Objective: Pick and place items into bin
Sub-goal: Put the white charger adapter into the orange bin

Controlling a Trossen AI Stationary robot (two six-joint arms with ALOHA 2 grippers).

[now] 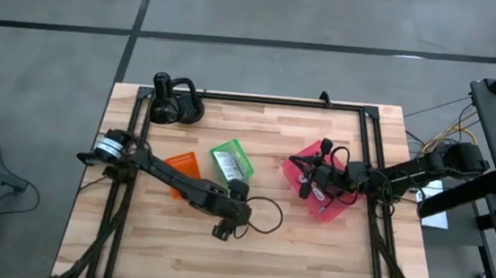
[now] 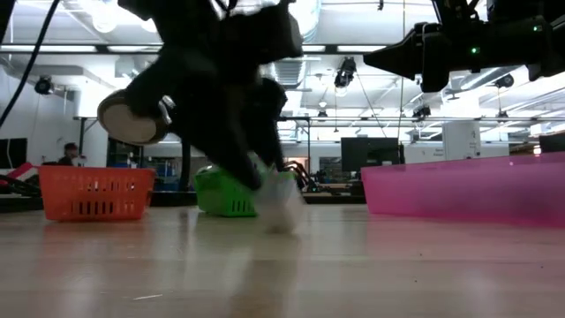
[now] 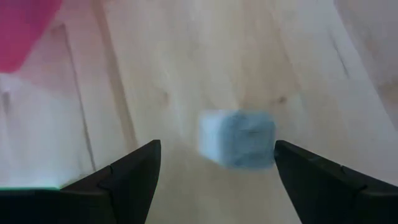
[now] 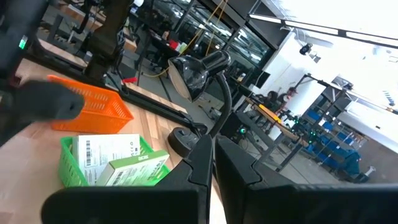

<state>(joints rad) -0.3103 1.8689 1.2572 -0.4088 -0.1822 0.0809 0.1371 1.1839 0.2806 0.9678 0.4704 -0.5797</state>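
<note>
Between our left gripper's (image 3: 214, 163) wide-spread fingers sits a pale block (image 3: 237, 138). Our right gripper (image 4: 212, 163), fingers pressed together, hovers over the pink bin (image 1: 332, 208). Boxes (image 4: 118, 158) fill the green basket (image 4: 69, 163).

Wood table (image 1: 310, 252) w/ bins (image 1: 232, 162), lamp (image 1: 175, 101)

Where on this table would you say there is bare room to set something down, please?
Bare wood runs along the table's near edge and between the black lamp and pink bin. It is crowded mid-table: orange basket, green basket, left hand and looped cable.
</note>
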